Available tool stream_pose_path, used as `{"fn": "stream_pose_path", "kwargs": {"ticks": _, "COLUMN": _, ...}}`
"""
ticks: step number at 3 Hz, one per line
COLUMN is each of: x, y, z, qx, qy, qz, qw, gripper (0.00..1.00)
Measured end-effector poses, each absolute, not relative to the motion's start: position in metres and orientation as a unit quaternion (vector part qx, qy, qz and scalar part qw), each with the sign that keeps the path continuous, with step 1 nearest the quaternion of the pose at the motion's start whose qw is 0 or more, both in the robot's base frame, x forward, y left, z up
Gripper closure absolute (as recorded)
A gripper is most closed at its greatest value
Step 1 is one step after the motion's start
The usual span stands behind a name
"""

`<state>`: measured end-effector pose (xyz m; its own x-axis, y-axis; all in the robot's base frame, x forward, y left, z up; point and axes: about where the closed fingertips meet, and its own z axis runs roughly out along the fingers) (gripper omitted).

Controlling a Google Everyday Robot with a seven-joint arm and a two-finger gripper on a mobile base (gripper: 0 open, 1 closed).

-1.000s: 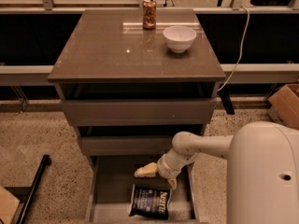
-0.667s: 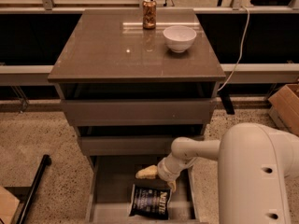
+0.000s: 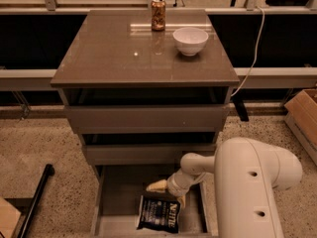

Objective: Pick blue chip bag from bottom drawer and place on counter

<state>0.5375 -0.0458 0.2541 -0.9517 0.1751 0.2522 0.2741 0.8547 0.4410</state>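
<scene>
The blue chip bag [image 3: 159, 213] lies flat on the grey floor of the open bottom drawer [image 3: 119, 192], near its front, white lettering up. My gripper [image 3: 168, 193] hangs inside the drawer just above the bag's top edge, reaching in from the right. It is open, with one cream fingertip [image 3: 155, 186] pointing left above the bag. It holds nothing. The glossy grey-brown counter [image 3: 133, 53] tops the cabinet above the drawers.
A white bowl [image 3: 190, 39] and a brown can [image 3: 158, 15] stand at the back of the counter. The two upper drawers are slightly pulled out. My white arm [image 3: 252, 192] fills the lower right. A cardboard box [image 3: 304, 115] sits right, a black pole [image 3: 34, 202] left.
My arm has swung further into view from the right and the gripper has sunk slightly toward the bag. The bag has not moved.
</scene>
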Motion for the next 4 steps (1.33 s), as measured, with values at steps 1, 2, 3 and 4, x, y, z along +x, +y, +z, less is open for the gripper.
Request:
{"fn": "stream_pose_path", "kwargs": {"ticks": 1, "x": 0.534, "y": -0.043, "z": 0.254, "qx": -0.110, "qy": -0.960, "qz": -0.236, "qw": 0.106, "gripper": 0.00}}
{"fn": "stream_pose_path", "kwargs": {"ticks": 2, "x": 0.534, "y": -0.043, "z": 0.254, "qx": -0.110, "qy": -0.960, "qz": -0.236, "qw": 0.106, "gripper": 0.00}}
{"fn": "stream_pose_path", "kwargs": {"ticks": 3, "x": 0.526, "y": -0.056, "z": 0.228, "qx": -0.150, "qy": -0.953, "qz": -0.245, "qw": 0.096, "gripper": 0.00}}
{"fn": "stream_pose_path", "kwargs": {"ticks": 4, "x": 0.518, "y": -0.072, "z": 0.192, "qx": -0.208, "qy": -0.936, "qz": -0.265, "qw": 0.100, "gripper": 0.00}}
